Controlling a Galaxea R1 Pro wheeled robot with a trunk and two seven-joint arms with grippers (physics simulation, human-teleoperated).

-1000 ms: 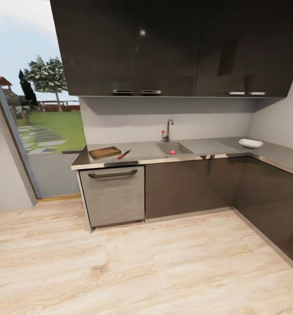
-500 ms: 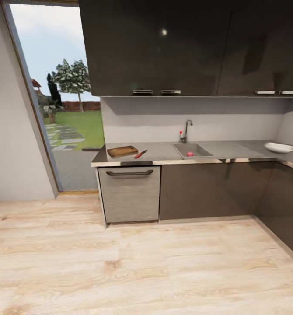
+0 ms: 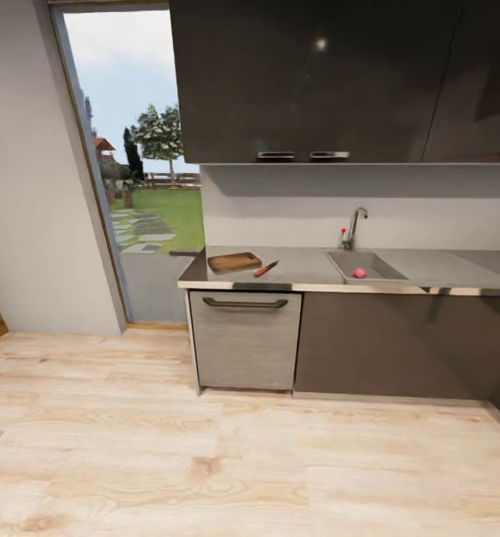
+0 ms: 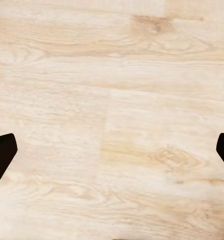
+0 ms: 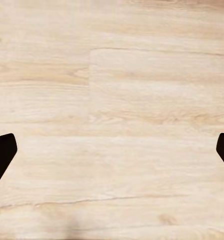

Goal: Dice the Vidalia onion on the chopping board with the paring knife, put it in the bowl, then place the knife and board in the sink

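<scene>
chopping board (image 3: 234,262) on countertop (image 3: 302,270), near its left end. paring knife (image 3: 266,268) just right of the board, apart from it. sink (image 3: 364,266) set into the countertop further right, tap (image 3: 351,227) at its back edge. Vidalia onion (image 3: 360,273) in the sink, toward its front edge.

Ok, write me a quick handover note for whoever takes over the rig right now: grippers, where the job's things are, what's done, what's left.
Left gripper: open, empty, hanging over the wood floor.
Right gripper: open, empty, likewise over the floor.
The robot stands back from the countertop, not within reach.
Vidalia onion: in the sink.
Chopping board: on the countertop above the grey appliance front, near the counter's end by the doorway.
Paring knife: lying on the countertop beside the board, on its sink side.
Done: nothing yet.
Left: drive up, take out the onion, dice it, fill the bowl, then put knife and board into the sink.
</scene>
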